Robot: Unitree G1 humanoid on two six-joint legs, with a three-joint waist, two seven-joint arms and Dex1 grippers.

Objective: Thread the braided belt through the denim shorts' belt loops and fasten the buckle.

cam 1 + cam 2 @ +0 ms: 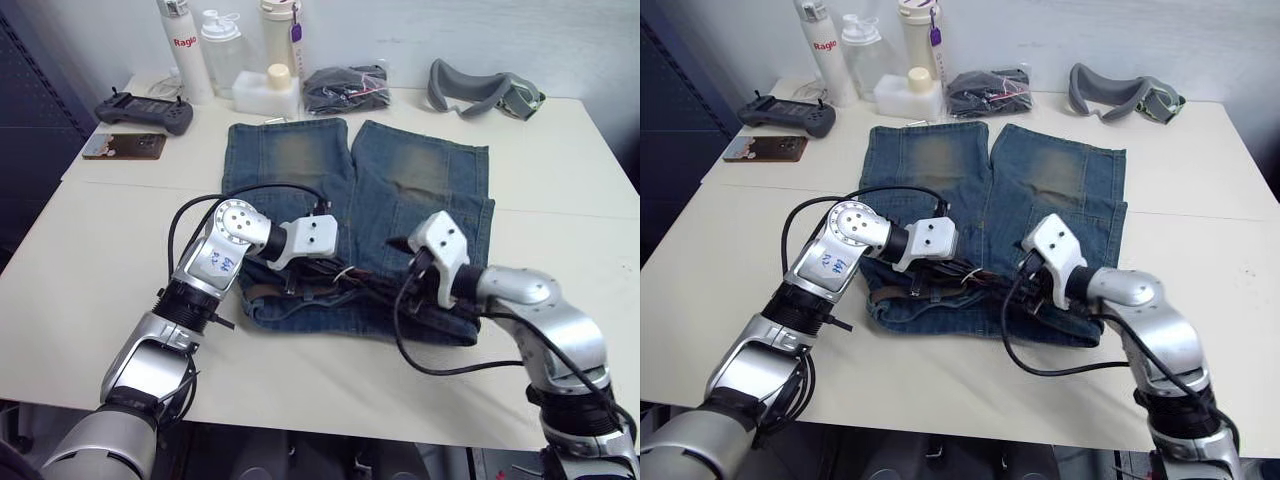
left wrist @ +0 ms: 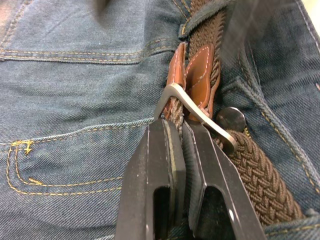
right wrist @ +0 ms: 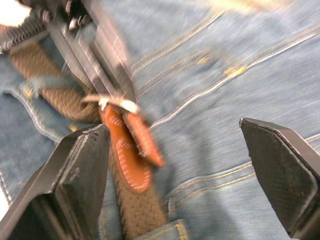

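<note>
At the waistband, left pincer (image 2: 182, 131): fingers pressed together, pinching the buckle (image 2: 192, 111) at its silvery frame.
Buckle: tan leather tabs just behind the frame; dark round shorts button just beside it.
Right pincer (image 3: 175, 155): fingers spread wide, holding nothing, hovering over denim close to the leather tabs and the other pincer's tips.
Braided belt (image 2: 260, 170): dark brown weave lying along the waistband, passing under a belt loop (image 2: 200, 17) beyond the buckle.
Denim shorts (image 1: 400, 180): flat on the table (image 1: 90, 250), waistband toward the robot, legs pointing away, yellowish patch on each leg.
Far edge of table: bottles, white container, black bundle in a clear bag, grey goggle strap, handheld controller, phone.
</note>
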